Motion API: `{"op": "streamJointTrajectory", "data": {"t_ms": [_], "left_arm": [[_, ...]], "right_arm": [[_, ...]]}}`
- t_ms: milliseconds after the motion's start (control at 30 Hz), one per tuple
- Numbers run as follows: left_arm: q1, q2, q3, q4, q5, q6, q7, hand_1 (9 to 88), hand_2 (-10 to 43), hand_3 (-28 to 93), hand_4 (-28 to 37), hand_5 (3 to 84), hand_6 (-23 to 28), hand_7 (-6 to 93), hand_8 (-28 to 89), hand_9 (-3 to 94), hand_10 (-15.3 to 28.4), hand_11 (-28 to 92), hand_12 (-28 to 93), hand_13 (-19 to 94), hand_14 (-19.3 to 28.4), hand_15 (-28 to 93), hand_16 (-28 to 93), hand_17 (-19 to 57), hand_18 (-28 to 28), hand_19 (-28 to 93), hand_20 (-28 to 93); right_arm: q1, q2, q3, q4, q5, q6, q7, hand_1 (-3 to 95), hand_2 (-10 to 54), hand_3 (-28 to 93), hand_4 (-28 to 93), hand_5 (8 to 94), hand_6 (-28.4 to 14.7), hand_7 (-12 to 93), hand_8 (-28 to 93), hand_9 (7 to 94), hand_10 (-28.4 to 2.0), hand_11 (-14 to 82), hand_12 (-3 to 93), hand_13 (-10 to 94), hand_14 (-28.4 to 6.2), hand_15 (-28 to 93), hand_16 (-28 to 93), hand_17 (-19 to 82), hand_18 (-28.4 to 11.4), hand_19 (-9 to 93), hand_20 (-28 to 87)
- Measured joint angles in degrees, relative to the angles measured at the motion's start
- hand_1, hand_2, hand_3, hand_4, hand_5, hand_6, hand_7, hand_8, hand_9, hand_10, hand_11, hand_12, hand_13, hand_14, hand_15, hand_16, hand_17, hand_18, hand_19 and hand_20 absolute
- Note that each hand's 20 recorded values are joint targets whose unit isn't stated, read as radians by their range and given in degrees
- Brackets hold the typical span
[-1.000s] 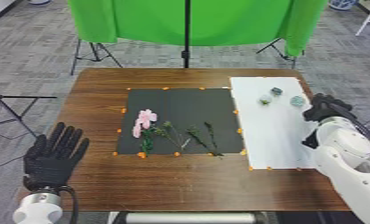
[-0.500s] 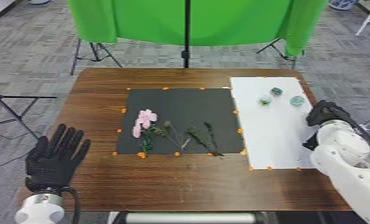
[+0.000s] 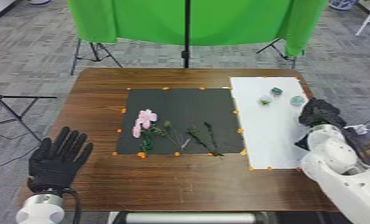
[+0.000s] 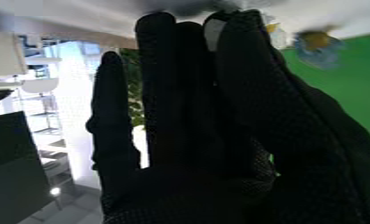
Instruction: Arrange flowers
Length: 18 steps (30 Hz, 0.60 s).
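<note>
In the head view my right hand (image 3: 320, 113) is at the white sheet's right edge, nearer than the small flower heads. The right wrist view shows the same hand (image 4: 195, 135) with long, straight fingers, nothing visibly held. Three small heads lie on the sheet: a dark blue one (image 3: 276, 91), a greenish one (image 3: 265, 101) and a pale teal one (image 3: 297, 101). Pink blossoms (image 3: 145, 119) lie at the left of the black mat, with green stems (image 3: 197, 136) beside them. My left hand (image 3: 57, 161) is spread open over the table's left edge.
The black mat (image 3: 176, 102) and the white sheet (image 3: 261, 130) lie side by side on the brown table (image 3: 181, 182), with orange markers along their edges. Beyond the table hangs a green cloth (image 3: 146, 22) with stands around it.
My right hand has come down a little, still at the white sheet's right edge. My left hand has barely moved. The flowers stay where they were.
</note>
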Motion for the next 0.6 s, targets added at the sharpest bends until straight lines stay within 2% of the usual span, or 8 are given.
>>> {"op": "streamJointTrajectory", "data": {"t_ms": [167,267,433,600], "left_arm": [[0.3,0.03,-0.18,-0.01,-0.08,-0.21,0.31,27.6,20.9,75,-28.3,46.7,8.5,11.9,-8,39.2,14.9,20,13,30,14.3,34,-4,-4.4,14.5,31,17],[0.6,0.04,-0.33,-0.03,-0.18,-0.26,0.45,27.6,20.9,75,-28.3,46.6,8.4,11.9,-8,39.3,14.8,20,13,30,14.2,34,-4,-4.4,14.4,31,17],[0.6,0.1,-0.33,-0.03,-0.19,-0.35,0.45,27.6,20.9,75,-28.3,46.5,8.4,11.9,-8,39.1,14.9,20,13,30,14.2,34,-4,-4.4,14.4,31,17],[0.1,0.21,0.01,0.15,-0.07,-0.43,0.0,27.6,20.9,75,-28.3,46.6,8.5,11.9,-8,39.0,14.9,20,13,30,14.2,34,-4,-4.4,14.4,31,17]], "right_arm": [[-3.3,0.3,0.4,-6.4,0.1,1.7,-2.0,60.9,-9.5,68,-28,79.7,0.8,22,0,75.4,-9.8,7.5,25.6,64,-7.5,27,36,23,-19.8,68,27],[-2.2,0.8,-2.8,-10.3,-0.3,3.8,-5.5,60.6,-9.5,68,-28,79.5,0.7,23,1,74.6,-10.2,8.0,25.1,63,-7.6,27,36,23,-19.9,67,27],[6.6,-0.2,-14.1,-12.6,-1.0,5.6,-15.1,60.0,-9.5,69,-28,78.8,0.3,23,1,73.0,-10.5,9.7,23.7,62,-7.8,27,35,22,-19.8,67,27],[16.6,-6.5,-23.5,-10.8,0.6,5.6,-21.0,59.9,-9.5,69,-28,78.9,0.4,24,1,73.5,-10.2,9.8,23.9,63,-7.1,27,36,22,-19.4,68,27]]}}
